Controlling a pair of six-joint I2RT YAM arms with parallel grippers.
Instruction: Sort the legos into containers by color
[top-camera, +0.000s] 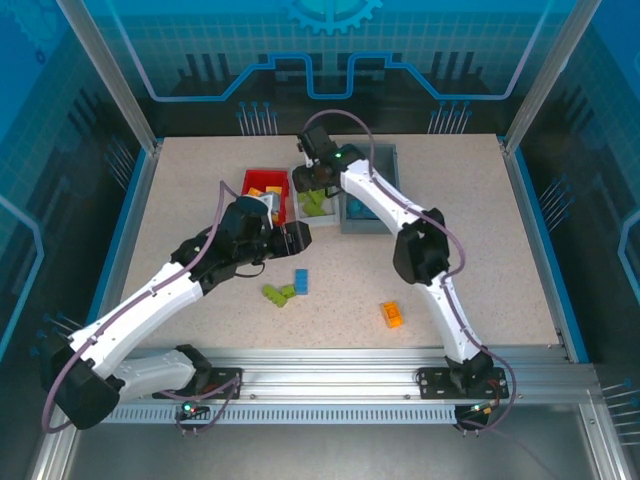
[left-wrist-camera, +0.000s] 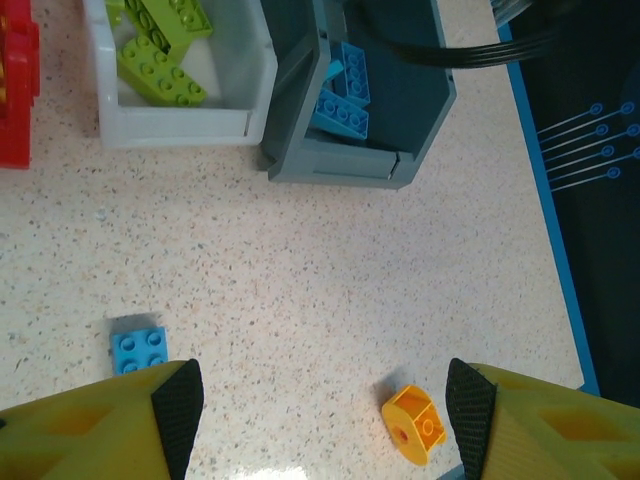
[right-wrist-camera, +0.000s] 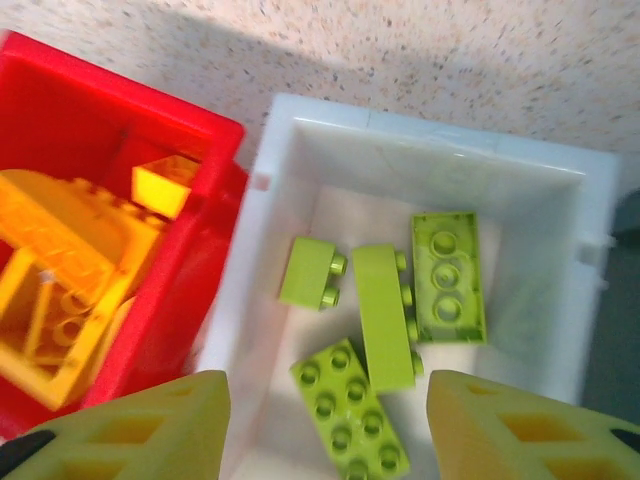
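Note:
Three bins stand at the back: a red bin (top-camera: 258, 180) with orange legos (right-wrist-camera: 60, 280), a white bin (top-camera: 303, 213) with several lime legos (right-wrist-camera: 385, 315), and a grey bin (top-camera: 385, 155) with blue legos (left-wrist-camera: 345, 95). My right gripper (top-camera: 312, 178) hangs open over the white bin (right-wrist-camera: 430, 130), nothing between its fingers (right-wrist-camera: 150, 430). My left gripper (top-camera: 296, 237) is open above the table in front of the bins. Loose on the table lie a blue lego (top-camera: 301, 282), lime legos (top-camera: 278, 295) and an orange lego (top-camera: 391, 315). In the left wrist view the orange lego (left-wrist-camera: 415, 425) lies near the right finger (left-wrist-camera: 470, 410).
The red bin (right-wrist-camera: 200, 190) stands just left of the white bin. The grey bin (left-wrist-camera: 340, 160) sits just right of the white bin (left-wrist-camera: 180, 125). A blue raised border (top-camera: 530, 220) runs round the table. The right arm's elbow (top-camera: 420, 250) stands over the table's middle right.

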